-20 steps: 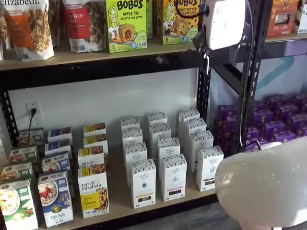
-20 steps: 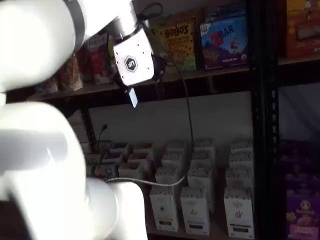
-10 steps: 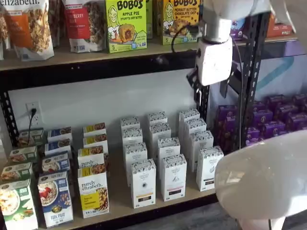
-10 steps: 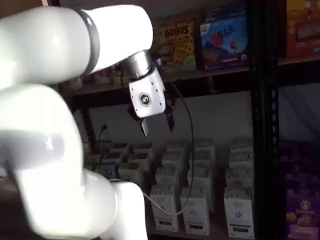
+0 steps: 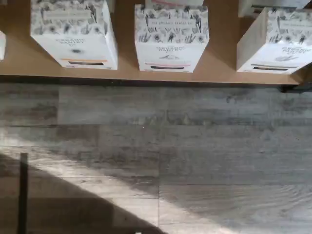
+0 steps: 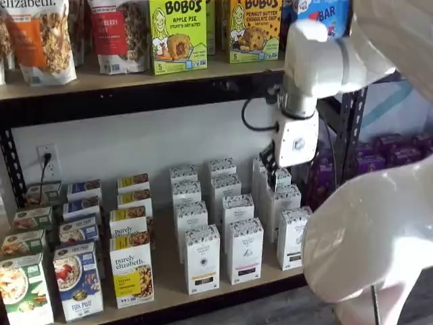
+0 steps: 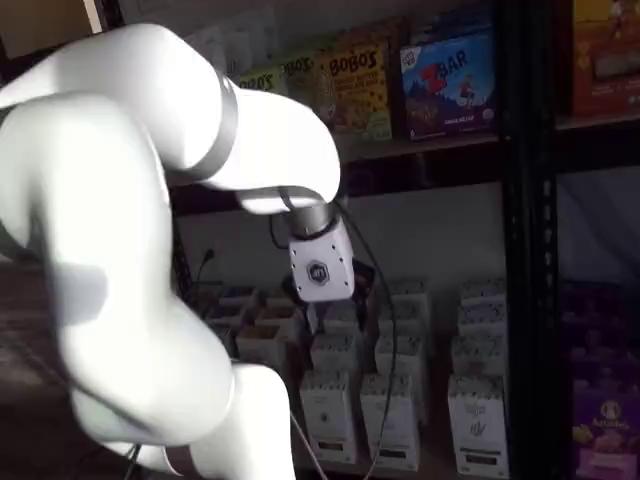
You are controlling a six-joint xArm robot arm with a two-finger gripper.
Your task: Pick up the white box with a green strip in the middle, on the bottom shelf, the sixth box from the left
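Note:
The white box [image 6: 294, 237] is a tall narrow carton with a speckled top, at the front of the right-hand row of white cartons on the bottom shelf [image 6: 168, 274]. It also shows in a shelf view [image 7: 478, 425] and in the wrist view [image 5: 282, 44], at the tan board's front edge [image 5: 219, 70]. My gripper [image 6: 279, 175] hangs over the floor in front of the shelf, higher than the box and touching nothing. In a shelf view [image 7: 315, 318] only dark finger ends show below its white body. No gap can be made out.
Two more rows of like white cartons [image 6: 201, 258] stand left of the box, then yellow-and-white "purely elizabeth" boxes [image 6: 132, 271]. A black upright [image 6: 352, 135] and purple boxes [image 6: 399, 152] lie to the right. Grey plank floor [image 5: 156, 156] is in front of the shelf.
The gripper has come down from the upper shelf's level to just above the white cartons' level, and the arm has swung lower in both shelf views. The boxes have not moved.

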